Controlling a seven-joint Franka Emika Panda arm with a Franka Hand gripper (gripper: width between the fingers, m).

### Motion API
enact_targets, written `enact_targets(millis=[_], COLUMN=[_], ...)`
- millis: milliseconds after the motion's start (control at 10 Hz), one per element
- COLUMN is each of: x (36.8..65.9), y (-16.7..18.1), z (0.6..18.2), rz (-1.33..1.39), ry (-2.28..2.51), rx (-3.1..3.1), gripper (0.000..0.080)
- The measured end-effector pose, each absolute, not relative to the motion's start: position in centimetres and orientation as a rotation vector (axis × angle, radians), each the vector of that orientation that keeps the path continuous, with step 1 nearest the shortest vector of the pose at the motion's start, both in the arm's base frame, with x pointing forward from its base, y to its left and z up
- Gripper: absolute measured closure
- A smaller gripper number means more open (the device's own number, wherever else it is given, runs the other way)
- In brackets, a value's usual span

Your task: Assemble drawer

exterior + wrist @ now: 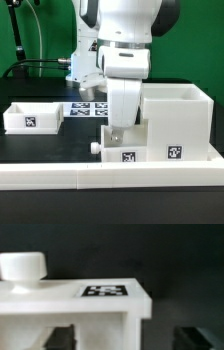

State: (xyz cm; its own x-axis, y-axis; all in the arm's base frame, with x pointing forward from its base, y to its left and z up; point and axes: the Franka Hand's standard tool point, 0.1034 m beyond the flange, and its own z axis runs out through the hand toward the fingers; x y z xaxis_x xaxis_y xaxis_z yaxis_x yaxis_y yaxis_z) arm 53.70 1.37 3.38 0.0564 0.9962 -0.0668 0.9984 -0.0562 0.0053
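The jaws stand open and grip nothing: the two dark fingers are spread wide, and directly under them sits one small tray, its knob and its tag showing close in the wrist view. The tall shell of the drawer stands on the table just beside the jaws, on the exterior view's right; whether it touches that tray I cannot tell. The second tray lies well apart from the jaws on the exterior view's left, the marker board lies behind them, and the long border wall runs in front.
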Motion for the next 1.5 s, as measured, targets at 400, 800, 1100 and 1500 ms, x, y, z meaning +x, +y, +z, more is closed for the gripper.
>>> enact_targets(millis=[400, 800, 1100, 1500], x=[54.3, 54.1, 54.1, 53.5], y=[-1.4, -3.8, -5.5, -7.1], z=[6.2, 6.0, 4.4, 3.1], rz=[-0.126, -0.128, -0.08, 0.065], ry=[2.149, 2.171, 2.261, 2.319], rx=[2.221, 2.207, 2.198, 2.273], gripper=[0.0155, 0.0151, 0.0151, 0.0151])
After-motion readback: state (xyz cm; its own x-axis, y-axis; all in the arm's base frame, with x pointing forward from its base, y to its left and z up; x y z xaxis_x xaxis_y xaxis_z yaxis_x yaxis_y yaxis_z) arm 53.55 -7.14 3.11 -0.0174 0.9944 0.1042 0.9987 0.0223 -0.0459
